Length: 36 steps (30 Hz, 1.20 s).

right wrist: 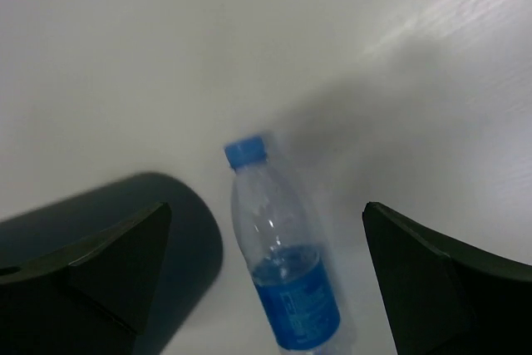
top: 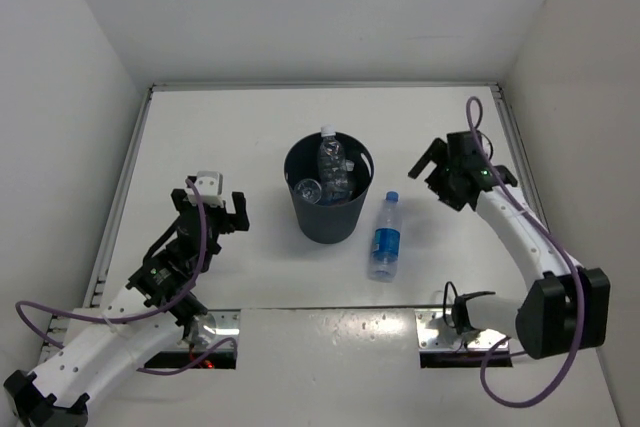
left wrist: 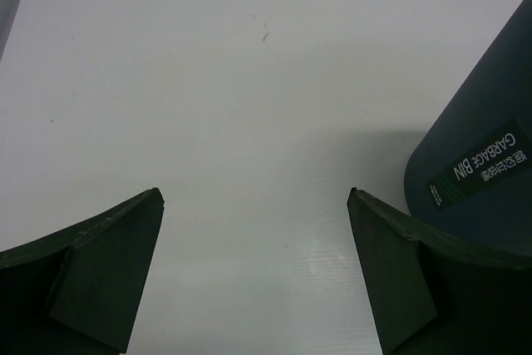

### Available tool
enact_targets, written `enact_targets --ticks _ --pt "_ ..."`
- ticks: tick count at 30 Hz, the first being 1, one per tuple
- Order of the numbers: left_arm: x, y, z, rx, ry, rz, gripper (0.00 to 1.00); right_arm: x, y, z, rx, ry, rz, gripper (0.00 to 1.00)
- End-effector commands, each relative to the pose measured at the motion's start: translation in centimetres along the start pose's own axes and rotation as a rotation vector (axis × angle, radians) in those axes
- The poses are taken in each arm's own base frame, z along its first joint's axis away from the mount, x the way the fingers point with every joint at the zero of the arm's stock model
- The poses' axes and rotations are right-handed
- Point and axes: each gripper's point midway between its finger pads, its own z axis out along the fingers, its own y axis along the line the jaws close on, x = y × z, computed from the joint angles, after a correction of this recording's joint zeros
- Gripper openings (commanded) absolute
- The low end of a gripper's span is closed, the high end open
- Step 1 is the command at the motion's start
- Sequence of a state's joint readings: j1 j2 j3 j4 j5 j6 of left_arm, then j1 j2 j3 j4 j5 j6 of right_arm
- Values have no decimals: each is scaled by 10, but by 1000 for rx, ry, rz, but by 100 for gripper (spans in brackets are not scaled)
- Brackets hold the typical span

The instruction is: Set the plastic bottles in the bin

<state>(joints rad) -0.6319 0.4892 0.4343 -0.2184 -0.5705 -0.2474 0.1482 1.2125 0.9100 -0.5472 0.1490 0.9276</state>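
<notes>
A blue-labelled bottle (top: pixel 384 237) lies on the tabletop (top: pixel 230 127) just beside the bin (top: pixel 328 219), at its four o'clock, with its cap toward twelve. The left jaws stand wide and empty at the bin's nine o'clock. Other clear bottles (top: pixel 334 173) sit inside the bin. The right jaws gape wide and empty at its three o'clock.

This is a robotics lab test cell rather than a lived-in room. A flat white tabletop (top: pixel 250 147) is boxed in by plain white panel walls (top: pixel 300 7), with thin metal rails (top: pixel 118 197) along its edges. A white-and-black left robot arm (top: pixel 100 347) and a matching right robot arm (top: pixel 510 227) are bolted to bare metal plates (top: pixel 437 325) and trail loose purple cables (top: pixel 470 112). The props look staged: a round dark grey plastic bin (top: pixel 328 217) and a clear blue-capped plastic bottle (top: pixel 384 242).
</notes>
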Motion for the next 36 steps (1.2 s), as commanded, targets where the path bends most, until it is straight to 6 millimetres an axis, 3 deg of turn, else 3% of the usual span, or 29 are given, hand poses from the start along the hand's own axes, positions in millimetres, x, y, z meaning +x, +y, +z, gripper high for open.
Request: enact_targets --ticks 1,6,11,15,20,23,26,28,32,33,35,36 --pt "-7 -2 1 1 -29 -8 100 40 18 10 -114 185 -48 100" --pt "-7 -2 2 1 -29 -8 100 98 5 35 -37 367 -169 100" --pt "-7 -2 2 1 -29 1 100 123 -21 55 32 493 -161 100" --pt "-7 -2 2 1 -29 2 100 129 -23 62 37 516 -203 100" --pt "-7 -2 2 1 -29 2 100 153 -30 73 81 638 -235 80" --pt "-7 -2 2 1 -29 2 100 155 -35 74 102 644 -238 71" --pt "-7 -2 2 1 -29 2 100 132 -33 70 98 584 -210 51" --pt "-7 -2 2 1 -29 2 100 115 -34 66 110 548 -170 48" --pt "-7 -2 2 1 -29 2 100 50 -8 53 63 390 -125 33" --pt "-7 -2 2 1 -29 2 100 23 1 47 43 329 -106 31" --pt "-7 -4 2 10 -27 2 100 -4 11 39 24 267 -87 24" --pt "-7 -4 2 10 -27 2 100 -31 20 30 11 205 -63 20"
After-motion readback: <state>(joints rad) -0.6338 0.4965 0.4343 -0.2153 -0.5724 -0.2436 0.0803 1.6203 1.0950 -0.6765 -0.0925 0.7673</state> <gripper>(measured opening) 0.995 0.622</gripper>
